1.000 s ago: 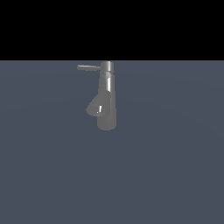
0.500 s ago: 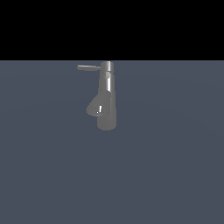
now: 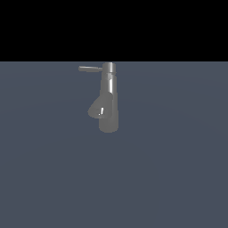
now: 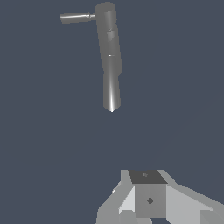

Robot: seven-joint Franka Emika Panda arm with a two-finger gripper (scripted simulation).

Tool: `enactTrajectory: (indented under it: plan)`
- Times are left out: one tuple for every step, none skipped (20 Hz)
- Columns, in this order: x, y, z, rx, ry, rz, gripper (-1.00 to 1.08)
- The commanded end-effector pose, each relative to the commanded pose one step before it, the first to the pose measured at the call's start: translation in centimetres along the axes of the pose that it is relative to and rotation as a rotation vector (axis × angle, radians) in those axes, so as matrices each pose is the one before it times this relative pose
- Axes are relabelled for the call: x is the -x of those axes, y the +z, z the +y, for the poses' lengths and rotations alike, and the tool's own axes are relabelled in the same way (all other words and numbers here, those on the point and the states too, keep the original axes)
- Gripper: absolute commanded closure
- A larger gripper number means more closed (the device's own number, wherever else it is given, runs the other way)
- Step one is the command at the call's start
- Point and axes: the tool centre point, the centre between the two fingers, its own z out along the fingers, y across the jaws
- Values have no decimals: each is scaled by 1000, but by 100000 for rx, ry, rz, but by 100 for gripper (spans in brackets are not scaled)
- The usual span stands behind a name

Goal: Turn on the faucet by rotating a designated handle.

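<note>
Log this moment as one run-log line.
phase: approach | faucet: upright, untouched | handle: sticks toward the exterior view's left | tool: apart from faucet, wrist view only, opening unclear

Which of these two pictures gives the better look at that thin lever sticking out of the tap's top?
The wrist view: the handle stands out clearly against the plain floor, jutting sideways from the faucet. The exterior view shows the handle too, but right at the dark horizon edge, so it is harder to pick out.
</note>
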Motion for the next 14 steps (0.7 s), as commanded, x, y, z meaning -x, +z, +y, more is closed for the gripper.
enactTrajectory:
  plan:
    - [-1113, 42, -271, -1626, 3959, -740, 108]
    - [-521, 29, -147, -713, 1886, -356, 108]
    - [-556, 41, -168, -730, 2028, -391, 108]
    - [-591, 55, -189, -742, 2176, -427, 108]
    - [-626, 71, -212, -747, 2327, -464, 108]
    - [-660, 89, -238, -745, 2480, -500, 108]
    - [-685, 108, -264, -726, 2605, -528, 108]
    - [-691, 126, -284, -684, 2661, -541, 108]
    - [-687, 143, -300, -633, 2684, -543, 108]
    - [-682, 159, -318, -581, 2703, -542, 108]
    - [-676, 175, -334, -530, 2723, -538, 108]
    - [-669, 192, -351, -479, 2739, -531, 108]
    - [-661, 208, -368, -428, 2756, -521, 108]
    - [-653, 224, -384, -379, 2771, -508, 108]
